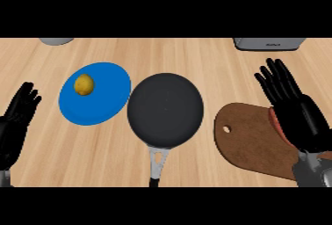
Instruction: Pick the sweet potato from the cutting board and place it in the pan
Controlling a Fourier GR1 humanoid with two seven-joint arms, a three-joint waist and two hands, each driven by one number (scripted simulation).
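Lower edge of frame: right hand [295,110] comes up from the lower right, fingers straight and spread, flat over the right half of the brown cutting board [250,143]; nothing curled, nothing held. Just under the palm's left edge a reddish sliver shows, most likely the sweet potato [277,123], lying on the board and largely hidden by the hand; whether the fingers touch it cannot be told. Board sits lower right on the wooden desk [77,154], hang-hole toward its left end. Left hand [16,118] at the left edge, fingers up and relaxed, resting, holding nothing. Centre of frame: the black pan [165,107], handle pointing down toward the lower edge, its inside bare, just left of the board and apart from it. Left of the pan, nearly touching its rim, a blue plate [100,110] with a small yellow-brown potato [84,84] on its upper part; not part of the job. Along the upper edge: a grey object [57,41] upper left and a grey appliance [268,43] upper right, both cut off. Progress judged: nothing done yet; pick not yet made, pan unfilled. Left to do: close on the sweet potato, lift, carry it left to the pan, set it down
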